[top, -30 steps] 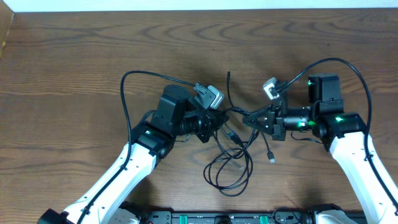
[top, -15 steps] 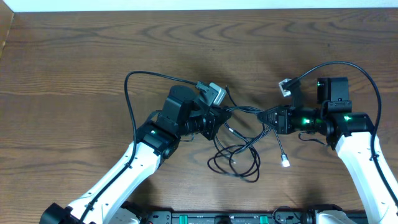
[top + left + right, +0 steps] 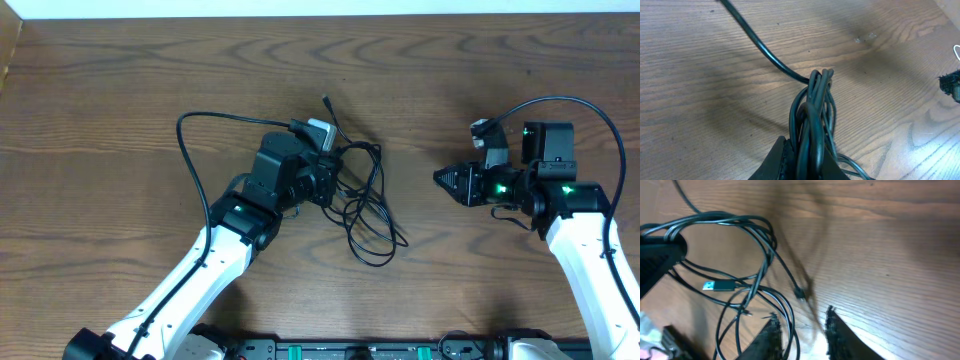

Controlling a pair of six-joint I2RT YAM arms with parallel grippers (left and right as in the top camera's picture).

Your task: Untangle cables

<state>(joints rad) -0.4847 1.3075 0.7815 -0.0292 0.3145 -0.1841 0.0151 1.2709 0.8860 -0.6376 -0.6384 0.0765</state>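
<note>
From overhead, the cables (image 3: 368, 205) lie as a loose set of loops near the middle of the surface (image 3: 120, 90), one side of them gathered up in the left gripper (image 3: 325, 187). That arm reaches up from the lower left on a diagonal, with its wrist turned so the gripper points right. The right arm comes up from the lower right and bends at the elbow, so the right gripper (image 3: 443, 180) points left at the loops but is well apart from them. In the left wrist view, the jaws are clamped on several strands bunched together, with one strand curving away toward the top left. We judge this the main risk: with many strands pinched at once, any pull would drag the whole clump and tighten the crossings rather than free a single cable. In the right wrist view, the jaws stand apart with two strands between them, and the fingers (image 3: 771, 332) are low in the picture. Both strands run just beside the left one. Ahead, loops overlap around a USB plug (image 3: 720, 286) and a small plug (image 3: 800, 294), and the left gripper shows as a dark shape at the left edge. If the right gripper advances from here, we think it could close on two strands instead of one. A plug could also snag inside a loop as it is drawn out. A pull against the clamped bundle could slip the strands from the left jaws.
</note>
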